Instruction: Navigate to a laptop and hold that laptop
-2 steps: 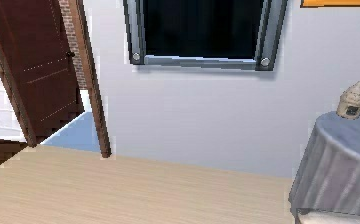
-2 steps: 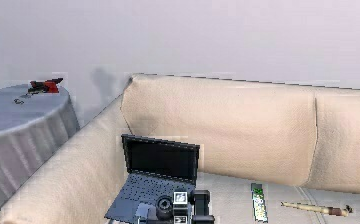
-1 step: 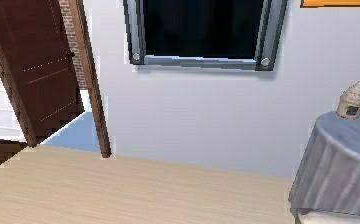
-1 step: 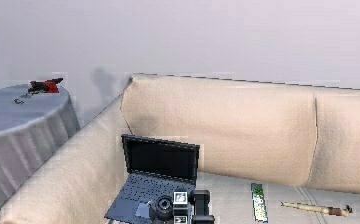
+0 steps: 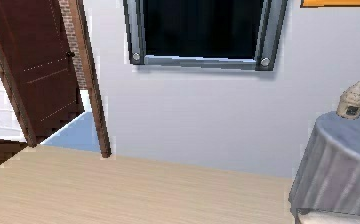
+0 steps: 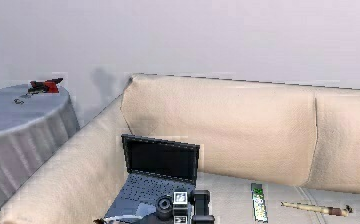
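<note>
A dark open laptop [image 6: 158,172] lies on the seat of a cream sofa [image 6: 228,120] in the arm side view, its screen upright and facing the view's bottom edge. The gripper [image 6: 160,212] shows at that bottom edge, with its dark body and white marked squares at the laptop's near edge. The laptop lies right behind it on the cushion, so I cannot tell whether the gripper holds anything.
On the sofa seat right of the laptop lie a green strip [image 6: 257,200] and a long thin object [image 6: 318,208]. A round grey-clothed table [image 6: 23,130] carries a red and dark item [image 6: 43,87]. Ahead are a brown door [image 5: 38,65], a dark window [image 5: 203,30] and a small statue [image 5: 352,98].
</note>
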